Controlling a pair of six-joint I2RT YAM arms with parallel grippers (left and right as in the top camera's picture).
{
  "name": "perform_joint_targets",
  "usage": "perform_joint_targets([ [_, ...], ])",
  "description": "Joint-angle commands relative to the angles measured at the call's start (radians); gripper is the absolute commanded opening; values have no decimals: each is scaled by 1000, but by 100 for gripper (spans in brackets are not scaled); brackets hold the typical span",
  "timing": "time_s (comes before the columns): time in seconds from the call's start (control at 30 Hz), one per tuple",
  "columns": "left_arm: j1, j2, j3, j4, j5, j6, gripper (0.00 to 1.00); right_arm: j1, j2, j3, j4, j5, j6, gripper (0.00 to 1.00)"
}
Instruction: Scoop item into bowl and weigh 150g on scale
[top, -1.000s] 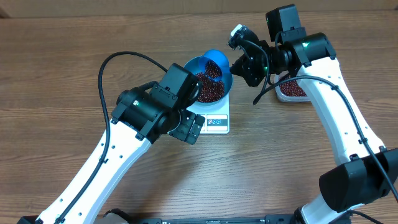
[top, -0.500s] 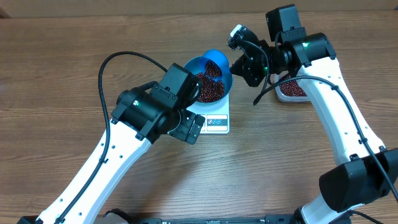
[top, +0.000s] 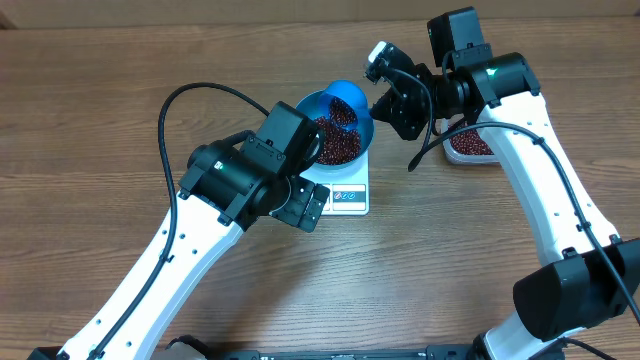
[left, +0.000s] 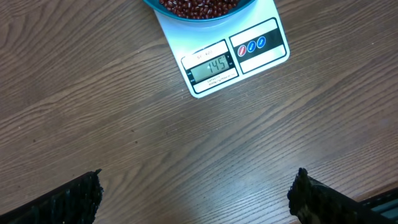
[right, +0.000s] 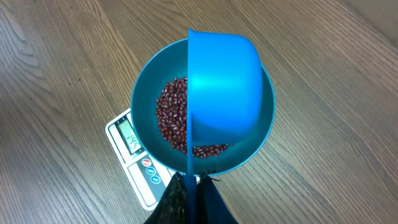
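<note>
Unmoved since a second ago, pinching stiff scoop (right: 224, 81) by its handle in right gripper (right: 190, 198) above bowl (right: 142, 93) of light, loose, roll-prone beans (right: 171, 121) on scale (left: 264, 22), with left gripper (left: 196, 194) wide, empty.

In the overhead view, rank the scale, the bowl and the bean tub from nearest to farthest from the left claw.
1. Scale: right beside the left claw, mid-table.
2. Bowl: sitting on the scale's back part, just beyond.
3. Tub: farthest, off by the right arm.
</note>
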Motion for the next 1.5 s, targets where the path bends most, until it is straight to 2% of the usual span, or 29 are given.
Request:
perform_joint_targets([
  [0.0,-6,7,-2,1,-9,-8,99,-5,1,31,3,-16,-22,4],
  [1.47,-6,7,-2,1,-9,-7,100,-5,1,31,-12,-16,-60,4],
])
